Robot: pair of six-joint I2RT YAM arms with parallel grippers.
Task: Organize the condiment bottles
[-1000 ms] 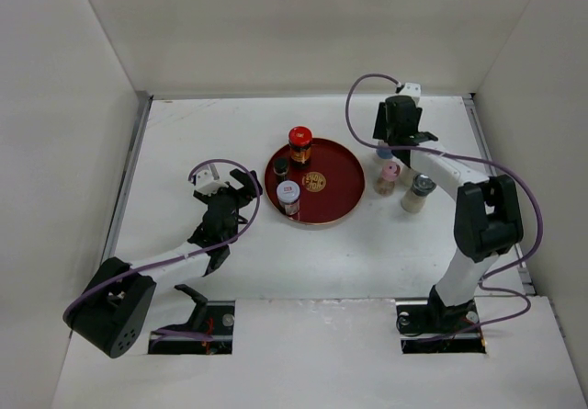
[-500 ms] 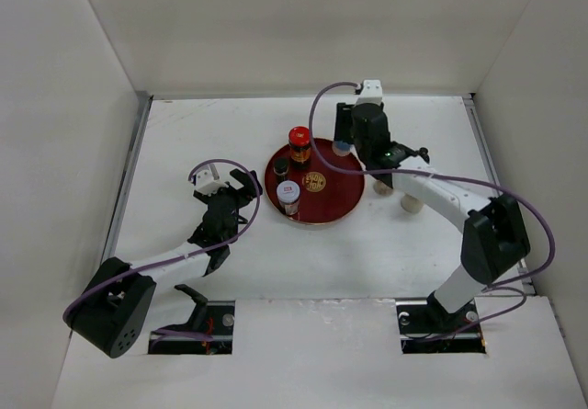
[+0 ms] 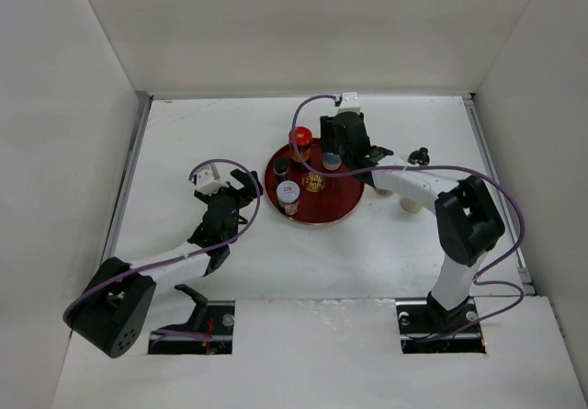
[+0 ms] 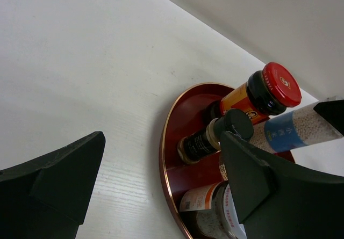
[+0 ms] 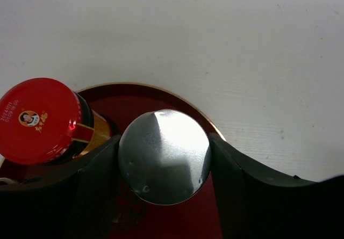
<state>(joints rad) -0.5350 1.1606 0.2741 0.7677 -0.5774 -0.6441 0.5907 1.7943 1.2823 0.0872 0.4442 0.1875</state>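
Observation:
My right gripper [image 3: 332,156] is shut on the tall white bottle with a blue band [image 4: 293,131], its fingers on either side of the silver cap [image 5: 164,156]. It holds the bottle over the back of the round dark-red tray [image 3: 344,198], just right of the red-capped bottle [image 3: 299,139]. I cannot tell whether its base touches the tray. A small black-capped bottle [image 3: 281,165] and a white-lidded jar [image 3: 288,191] stand on the tray's left side. My left gripper [image 3: 241,188] is held open above the table left of the tray, with nothing between its fingers.
Two shakers stand on the table right of the tray, mostly hidden under my right arm. White walls close the table in at the back and on both sides. The tray's gold emblem [image 3: 314,183] shows at its centre.
My right arm has swung left, carrying the blue-banded bottle from the table right of the tray to over the tray beside the red-capped bottle. The left arm has not moved.

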